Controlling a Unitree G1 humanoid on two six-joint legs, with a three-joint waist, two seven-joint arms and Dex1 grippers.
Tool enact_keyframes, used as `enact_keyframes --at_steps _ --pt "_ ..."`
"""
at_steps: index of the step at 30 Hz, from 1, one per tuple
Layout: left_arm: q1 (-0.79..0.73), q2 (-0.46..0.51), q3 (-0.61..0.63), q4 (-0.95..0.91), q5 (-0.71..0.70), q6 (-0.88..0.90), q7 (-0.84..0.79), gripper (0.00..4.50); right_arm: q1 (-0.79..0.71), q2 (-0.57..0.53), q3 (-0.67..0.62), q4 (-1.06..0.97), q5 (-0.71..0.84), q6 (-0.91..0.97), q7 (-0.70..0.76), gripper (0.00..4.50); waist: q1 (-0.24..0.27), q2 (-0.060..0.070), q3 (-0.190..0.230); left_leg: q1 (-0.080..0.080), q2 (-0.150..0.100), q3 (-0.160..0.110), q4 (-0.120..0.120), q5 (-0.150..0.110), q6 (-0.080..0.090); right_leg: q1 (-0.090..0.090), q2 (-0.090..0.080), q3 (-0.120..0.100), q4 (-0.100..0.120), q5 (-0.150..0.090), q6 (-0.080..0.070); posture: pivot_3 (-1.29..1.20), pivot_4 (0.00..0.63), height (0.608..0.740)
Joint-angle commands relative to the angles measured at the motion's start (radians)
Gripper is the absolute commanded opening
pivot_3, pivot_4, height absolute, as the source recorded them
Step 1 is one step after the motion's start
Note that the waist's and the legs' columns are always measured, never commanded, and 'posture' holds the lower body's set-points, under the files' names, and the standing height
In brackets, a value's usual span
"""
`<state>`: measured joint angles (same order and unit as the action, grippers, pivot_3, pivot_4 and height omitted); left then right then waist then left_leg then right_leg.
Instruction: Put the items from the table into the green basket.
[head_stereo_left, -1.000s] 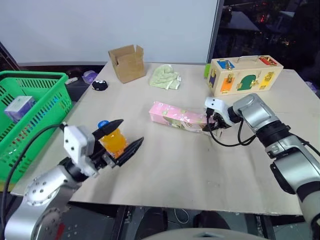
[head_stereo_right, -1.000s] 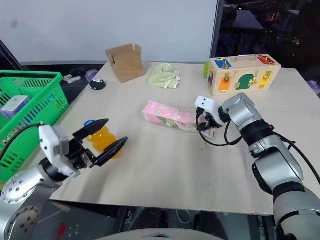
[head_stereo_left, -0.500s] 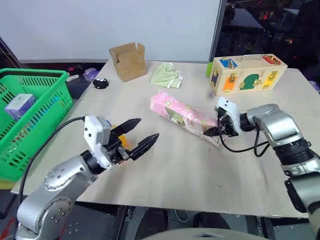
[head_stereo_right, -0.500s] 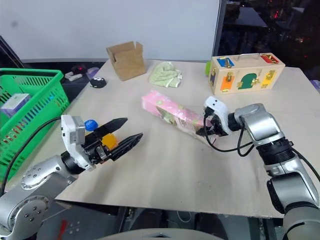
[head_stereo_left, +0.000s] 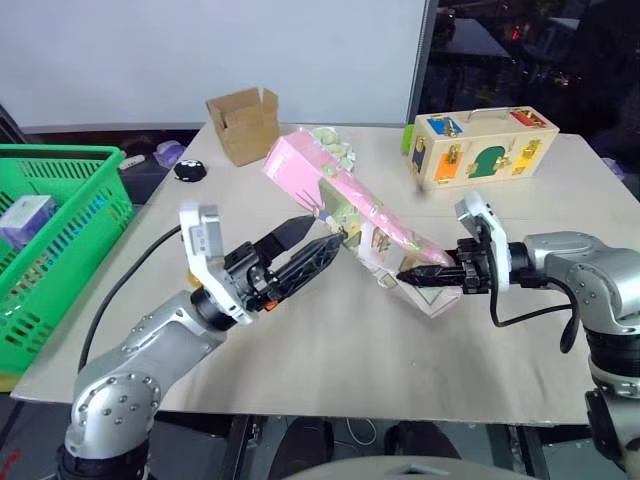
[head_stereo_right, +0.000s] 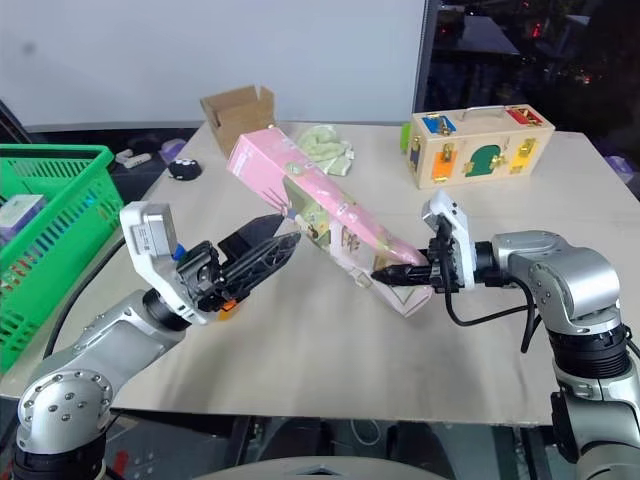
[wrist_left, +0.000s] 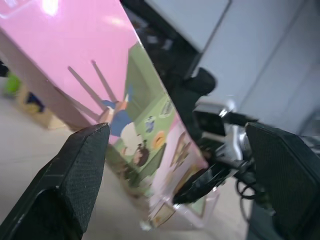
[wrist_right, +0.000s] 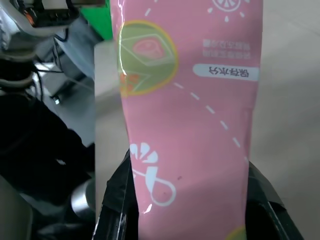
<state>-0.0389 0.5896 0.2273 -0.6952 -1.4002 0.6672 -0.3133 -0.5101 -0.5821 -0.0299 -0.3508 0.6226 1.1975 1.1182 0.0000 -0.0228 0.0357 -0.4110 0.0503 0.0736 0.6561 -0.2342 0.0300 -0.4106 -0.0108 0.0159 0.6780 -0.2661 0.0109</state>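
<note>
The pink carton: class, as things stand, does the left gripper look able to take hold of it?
Probably yes. The right gripper holds the pink carton up off the table by its lower end, and the left gripper, open, is right beside its middle with nothing between.

The carton (head_stereo_left: 345, 205), long, slim and pink with printed pictures, is hanging tilted above the table (head_stereo_left: 330, 350), its near lower end sitting pinched in the right gripper (head_stereo_left: 420, 278) and its far end rising toward the left. The basket (head_stereo_left: 60, 240), bright green with lattice sides, is standing off the table's left edge, holding a small pale box (head_stereo_left: 22, 218).
</note>
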Motion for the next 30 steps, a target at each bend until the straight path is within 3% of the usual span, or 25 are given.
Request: enact_keyframes --at_steps 1,17,25,30 --pt "-0.024 0.018 0.001 0.010 -0.031 0.008 -0.002 4.50 -0.016 -0.005 -0.060 -0.063 0.146 0.017 0.027 1.17 -0.009 0.000 0.000 0.000 0.000 0.000 0.000 0.000 0.000 0.000 0.000 0.000 0.000 0.000 0.000 -0.01 0.000 0.740" --pt "-0.063 0.059 0.026 0.047 -0.139 0.005 0.039 4.50 -0.042 0.009 -0.124 -0.063 0.391 0.053 -0.113 1.17 -0.016 0.000 0.000 0.000 -0.001 -0.002 0.000 0.000 0.000 0.001 0.000 0.000 0.000 0.000 0.000 -0.01 0.000 0.740" --pt "-0.154 0.030 -0.012 0.058 -0.158 0.004 0.046 4.50 -0.027 -0.059 0.053 -0.081 0.291 -0.070 -0.053 1.17 -0.017 0.000 0.000 0.001 -0.003 -0.001 0.000 0.000 0.000 0.001 -0.001 0.000 0.000 0.000 0.000 -0.01 0.000 0.740" --pt "-0.158 0.031 -0.002 0.072 -0.172 0.008 0.042 4.50 -0.027 -0.061 0.097 -0.054 0.289 -0.108 -0.028 1.17 -0.016 0.000 0.000 0.001 -0.003 -0.002 0.000 0.000 0.000 0.001 -0.001 0.000 0.000 0.000 0.001 -0.01 0.000 0.740"
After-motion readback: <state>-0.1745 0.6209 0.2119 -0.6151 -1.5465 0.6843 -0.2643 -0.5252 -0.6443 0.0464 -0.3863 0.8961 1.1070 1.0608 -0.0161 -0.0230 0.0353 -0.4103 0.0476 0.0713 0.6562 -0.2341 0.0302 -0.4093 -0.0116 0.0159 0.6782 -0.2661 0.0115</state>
